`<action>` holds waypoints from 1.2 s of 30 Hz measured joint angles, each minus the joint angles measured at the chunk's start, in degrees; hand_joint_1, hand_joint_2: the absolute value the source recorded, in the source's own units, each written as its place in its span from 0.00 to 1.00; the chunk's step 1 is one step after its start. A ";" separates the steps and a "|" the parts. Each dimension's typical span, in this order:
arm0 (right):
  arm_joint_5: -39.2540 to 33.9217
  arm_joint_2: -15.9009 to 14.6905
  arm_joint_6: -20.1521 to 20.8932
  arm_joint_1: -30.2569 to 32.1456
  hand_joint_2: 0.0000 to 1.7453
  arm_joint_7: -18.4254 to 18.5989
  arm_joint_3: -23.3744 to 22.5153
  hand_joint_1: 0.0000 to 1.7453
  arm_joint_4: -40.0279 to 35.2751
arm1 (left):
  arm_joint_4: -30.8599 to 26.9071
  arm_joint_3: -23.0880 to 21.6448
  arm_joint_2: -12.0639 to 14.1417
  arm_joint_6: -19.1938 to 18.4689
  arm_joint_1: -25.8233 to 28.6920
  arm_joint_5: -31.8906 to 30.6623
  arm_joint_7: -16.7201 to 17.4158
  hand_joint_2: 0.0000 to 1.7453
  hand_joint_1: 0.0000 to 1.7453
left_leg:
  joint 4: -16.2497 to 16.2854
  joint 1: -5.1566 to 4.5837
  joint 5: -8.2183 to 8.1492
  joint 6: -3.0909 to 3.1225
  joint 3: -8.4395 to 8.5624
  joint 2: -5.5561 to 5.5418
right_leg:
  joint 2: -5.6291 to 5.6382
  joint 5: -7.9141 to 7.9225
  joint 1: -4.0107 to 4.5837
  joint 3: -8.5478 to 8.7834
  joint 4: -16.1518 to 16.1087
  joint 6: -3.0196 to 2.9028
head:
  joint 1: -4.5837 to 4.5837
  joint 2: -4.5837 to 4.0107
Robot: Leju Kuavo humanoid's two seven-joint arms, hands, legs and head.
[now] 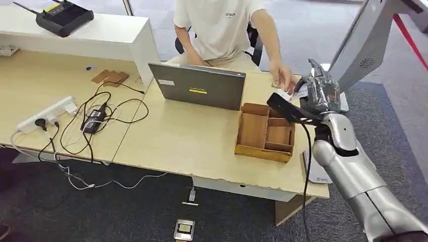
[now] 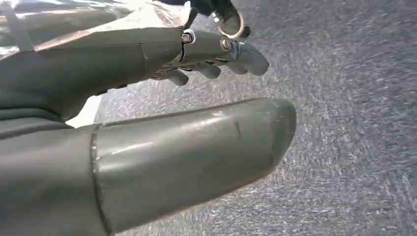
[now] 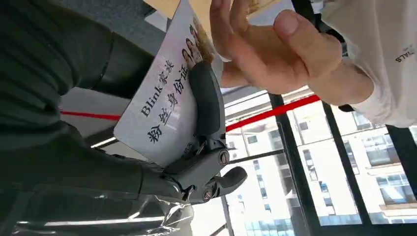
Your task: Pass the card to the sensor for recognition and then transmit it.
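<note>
Right hand [image 3: 196, 147] gripping card [image 3: 162, 108] w/ "Blink" print, beside person's hand [image 3: 265, 54].

On the wooden surface [image 1: 176, 136] stands a grey laptop [image 1: 198, 85], its back turned to us. Just beside it is a wooden box with compartments [image 1: 265, 132]. Further left lie a white power strip [image 1: 46, 114] and tangled black cables [image 1: 101, 118] (one black adapter among them). A black device [image 1: 63, 16] rests on the white counter [image 1: 101, 35].
</note>
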 joint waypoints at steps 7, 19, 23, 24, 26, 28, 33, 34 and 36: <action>-2.49 5.33 -0.26 -4.00 1.00 -0.99 1.40 0.79 8.79 | 0.00 -2.67 0.04 -0.28 -0.02 0.00 0.48 0.00 0.00 | 0.00 0.00 0.00 0.00 -0.01 -0.02 | -0.01 0.00 0.00 -0.01 -0.01 0.00 | -0.02 0.00; -2.69 9.68 -2.10 -5.05 1.00 -1.95 2.58 0.00 16.86 | 0.00 -4.18 0.15 -0.31 0.20 0.02 1.33 0.00 0.00 | 0.00 0.00 0.00 0.00 -0.02 -0.01 | -0.01 -0.01 0.01 -0.04 -0.02 0.00 | -0.02 0.00; -2.73 10.81 -3.19 -5.33 1.00 -2.34 3.08 0.00 19.32 | 0.00 -4.22 0.20 -0.31 0.24 0.04 1.57 0.00 0.00 | 0.00 0.00 0.00 0.00 -0.01 0.02 | 0.00 0.00 0.01 -0.03 -0.02 0.00 | -0.02 0.00; -2.82 10.99 -3.58 -5.31 1.00 -2.58 3.19 0.00 19.67 | 0.00 -4.22 0.20 -0.31 0.26 0.04 1.60 0.00 0.00 | 0.00 0.00 0.00 0.00 -0.01 0.01 | 0.00 0.00 0.01 -0.04 -0.02 0.00 | 0.00 0.00; -3.32 11.21 -4.87 -5.33 1.00 -2.93 3.39 0.00 20.02 | 0.00 -4.20 0.22 -0.31 0.31 0.04 1.66 0.00 0.00 | 0.01 0.00 0.00 0.00 -0.01 0.01 | 0.00 0.00 0.01 -0.04 -0.02 0.00 | 0.00 0.00; -4.16 11.30 -6.43 -5.35 1.00 -3.35 3.52 0.00 20.09 | 0.00 -4.20 0.22 -0.17 0.34 0.02 1.66 0.00 0.00 | 0.01 0.00 0.00 0.00 0.00 0.01 | 0.00 0.00 0.01 -0.03 -0.02 0.00 | 0.00 0.00; -7.10 10.21 -9.03 -4.44 1.00 -3.17 3.45 0.00 16.71 | 0.00 -4.16 0.22 0.09 0.46 0.02 1.64 0.00 0.00 | 0.02 0.00 0.00 0.00 0.02 0.02 | 0.00 0.00 0.00 -0.04 -0.04 0.00 | 0.00 0.00; -7.69 9.68 -9.12 -3.88 1.00 -2.76 3.37 0.00 15.00 | 0.00 -4.11 0.22 0.15 0.51 0.02 1.64 0.00 0.00 | 0.02 0.00 0.00 0.00 0.02 0.02 | 0.00 0.00 0.01 -0.04 -0.05 0.00 | -0.02 0.00; -9.05 8.63 -9.09 -2.39 1.00 -2.12 2.95 0.00 11.35 | 0.00 -4.09 0.22 0.20 0.55 0.04 1.64 0.00 0.00 | 0.02 0.00 0.00 0.00 0.02 0.01 | 0.00 0.00 0.01 -0.03 -0.05 0.00 | 0.00 0.00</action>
